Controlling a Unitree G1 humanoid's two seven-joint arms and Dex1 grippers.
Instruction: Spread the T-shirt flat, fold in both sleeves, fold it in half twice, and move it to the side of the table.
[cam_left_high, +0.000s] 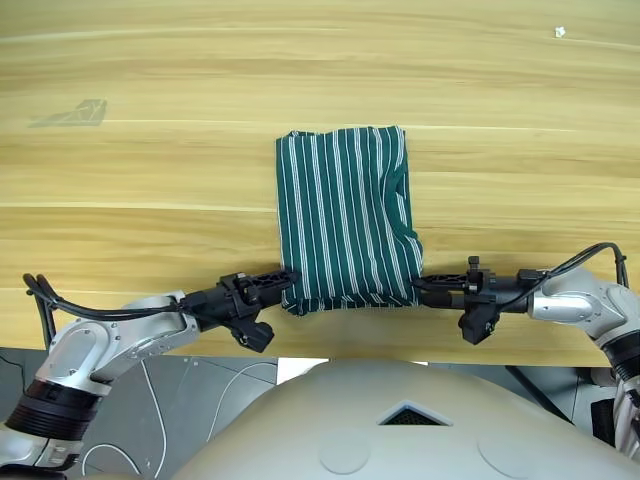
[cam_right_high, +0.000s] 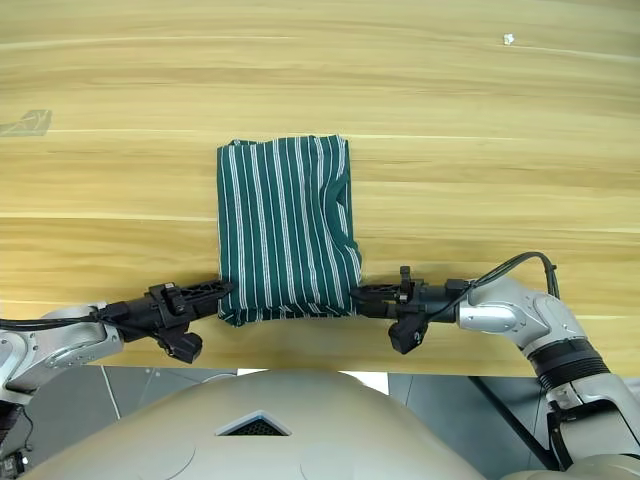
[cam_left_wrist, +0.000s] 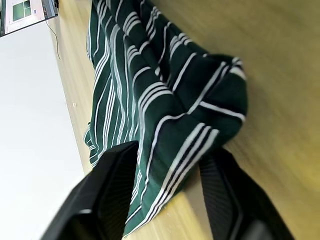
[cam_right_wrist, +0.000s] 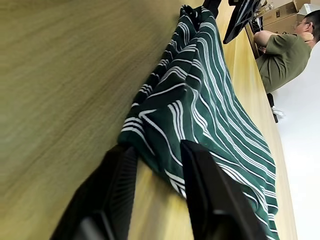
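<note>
A dark green T-shirt (cam_left_high: 340, 215) with white stripes lies folded into an upright rectangle on the wooden table (cam_left_high: 150, 200), near its front edge. My left gripper (cam_left_high: 288, 278) is at the shirt's near left corner, shut on the bunched cloth, which fills the gap between its fingers (cam_left_wrist: 117, 175). At the near right corner my right gripper (cam_left_high: 418, 285) is likewise shut on the cloth, which sits between its two fingers (cam_right_wrist: 200, 175). Both arms lie low along the front edge.
The table's front edge (cam_left_high: 150, 352) runs just on the near side of both grippers. A small white scrap (cam_left_high: 560, 32) lies at the far right. A grey mark (cam_left_high: 70, 113) is on the wood at the far left. Open tabletop surrounds the shirt.
</note>
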